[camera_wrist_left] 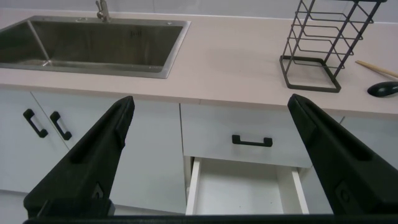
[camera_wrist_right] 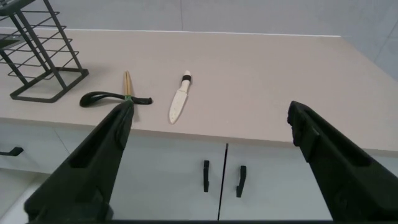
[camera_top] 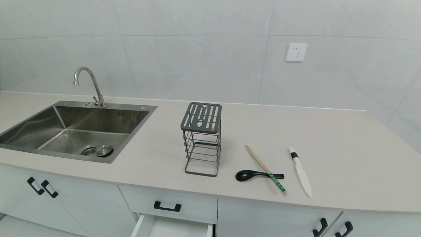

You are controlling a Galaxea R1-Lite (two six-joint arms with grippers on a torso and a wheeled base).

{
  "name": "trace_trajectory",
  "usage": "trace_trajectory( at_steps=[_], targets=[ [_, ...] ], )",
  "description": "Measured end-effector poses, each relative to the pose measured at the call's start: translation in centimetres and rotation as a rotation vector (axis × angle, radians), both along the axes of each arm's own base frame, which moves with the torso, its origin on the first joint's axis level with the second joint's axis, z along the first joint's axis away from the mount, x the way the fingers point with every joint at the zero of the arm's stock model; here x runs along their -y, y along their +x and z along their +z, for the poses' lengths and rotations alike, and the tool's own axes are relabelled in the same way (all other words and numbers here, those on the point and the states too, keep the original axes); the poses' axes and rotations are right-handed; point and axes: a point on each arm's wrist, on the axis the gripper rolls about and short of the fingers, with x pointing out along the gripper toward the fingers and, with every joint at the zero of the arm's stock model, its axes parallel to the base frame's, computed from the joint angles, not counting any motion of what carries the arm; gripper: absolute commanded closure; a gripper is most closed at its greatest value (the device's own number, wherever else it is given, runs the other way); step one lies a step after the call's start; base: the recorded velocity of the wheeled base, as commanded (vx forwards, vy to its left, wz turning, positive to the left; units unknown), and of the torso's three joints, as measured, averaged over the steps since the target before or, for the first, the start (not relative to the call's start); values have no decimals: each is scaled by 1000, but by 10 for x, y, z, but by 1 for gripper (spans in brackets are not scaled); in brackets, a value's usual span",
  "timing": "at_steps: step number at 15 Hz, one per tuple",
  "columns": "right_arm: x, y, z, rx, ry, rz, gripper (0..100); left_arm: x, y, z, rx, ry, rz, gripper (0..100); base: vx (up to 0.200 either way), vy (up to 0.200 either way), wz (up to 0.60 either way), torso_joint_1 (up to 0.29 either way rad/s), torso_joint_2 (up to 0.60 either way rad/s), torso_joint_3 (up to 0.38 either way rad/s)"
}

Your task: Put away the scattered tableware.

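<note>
A black spoon [camera_top: 253, 175] lies on the beige counter [camera_top: 329, 138], with a pair of wooden chopsticks [camera_top: 265, 168] across its handle. To their right lies a white knife [camera_top: 300, 171] with a black band. A dark wire cutlery rack [camera_top: 201, 138] stands left of them. The right wrist view looks from in front of the counter at the spoon [camera_wrist_right: 102, 98], the chopsticks [camera_wrist_right: 127, 84] and the knife [camera_wrist_right: 180, 99]; my right gripper [camera_wrist_right: 208, 134] is open, below the counter's edge. My left gripper [camera_wrist_left: 211, 134] is open too, low before the cabinets, with the rack [camera_wrist_left: 323, 40] beyond it.
A steel sink [camera_top: 70, 131] with a curved tap [camera_top: 88, 84] is set in the counter's left part. Below the rack a drawer [camera_wrist_left: 245, 190] stands pulled open, under a shut drawer with a black handle [camera_wrist_left: 252, 142]. A wall socket [camera_top: 296, 52] sits on the tiled wall.
</note>
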Motion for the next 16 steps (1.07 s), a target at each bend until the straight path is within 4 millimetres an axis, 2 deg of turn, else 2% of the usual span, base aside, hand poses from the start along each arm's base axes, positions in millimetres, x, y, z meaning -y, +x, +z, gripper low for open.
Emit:
trace_trajectory(
  at_steps=[4,6,8,11,14,16],
  targets=[
    [0,0,4,38,5,-21,0,0,0,0,0,0,0,0,0,0,0,0,0,0],
    [0,-3,23,221,4,-21,0,0,0,0,0,0,0,0,0,0,0,0,0,0],
    [0,-4,38,239,2,9,0,0,0,0,0,0,0,0,0,0,0,0,0,0],
    [-1,2,85,221,-7,81,0,0,0,0,0,0,0,0,0,0,0,0,0,0],
    [-3,33,133,138,-60,168,0,0,0,0,0,0,0,0,0,0,0,0,0,0],
    [-5,60,144,50,-97,211,0,0,0,0,0,0,0,0,0,0,0,0,0,0]
  ],
)
